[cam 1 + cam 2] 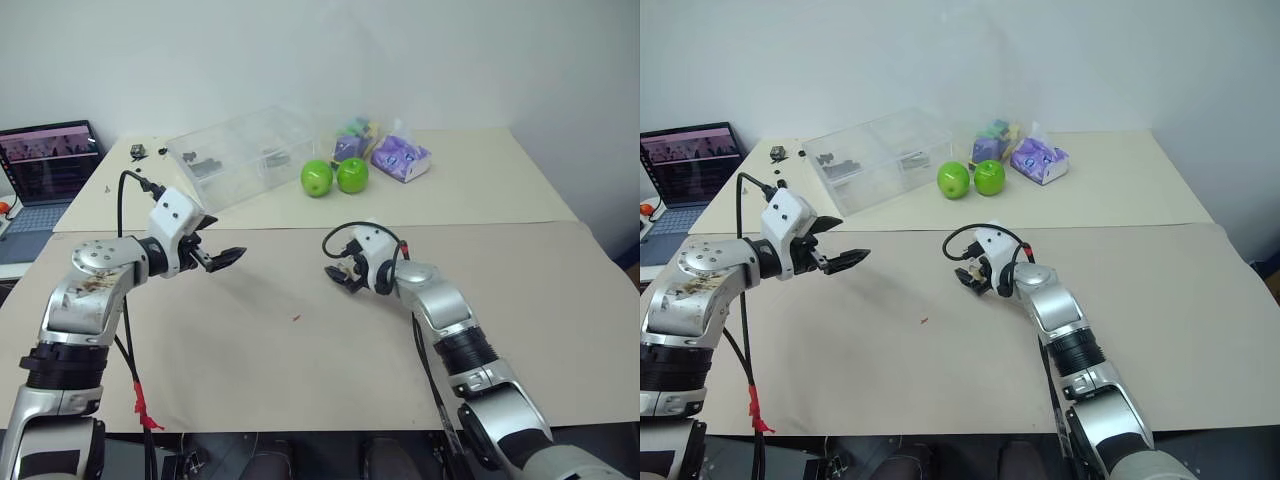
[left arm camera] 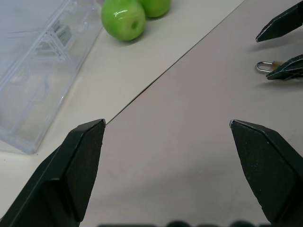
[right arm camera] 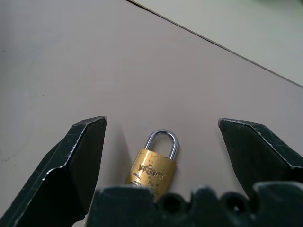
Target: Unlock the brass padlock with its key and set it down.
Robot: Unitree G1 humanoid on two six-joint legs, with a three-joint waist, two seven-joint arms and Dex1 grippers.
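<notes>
On the tan worktop (image 1: 250, 330), seen from the head: left hand (image 1: 222, 259) raised above the surface, black fingers spread apart, gripping nothing. Right hand (image 1: 340, 273) low near the middle of the worktop, fingers likewise spread wide, nothing clamped. Brass padlock hidden under that right hand from this angle, too small to pick out. Behind, on the paler cream sheet: clear plastic box (image 1: 240, 155) with dark small parts inside, two glossy green apples (image 1: 335, 177) touching side by side, a crinkled purple packet (image 1: 400, 157) just beside them. Small red speck (image 1: 296, 319) on the tan sheet between the arms. Laptop (image 1: 45, 165) with lit screen at the far left edge.

From the left wrist: two broad, matte black fingers (image 2: 75, 170) standing well apart over bare tan surface. Ahead, pointed tips of the right hand (image 2: 281, 47), with the silvery loop of the padlock (image 2: 266, 66) peeking out just beside the lower tip. Round green apples (image 2: 124, 19) and the transparent box (image 2: 38, 71) on the cream sheet, past the dark seam.

From the right wrist: padlock (image 3: 154, 168) flat on the tan surface, squarely between the two open fingers (image 3: 75, 165), touching neither. Body rectangular, yellow brass, speckled with dark spots, stamped lettering across it; shackle thin, rounded, shiny steel, closed into the body, pointing away from the wrist.
</notes>
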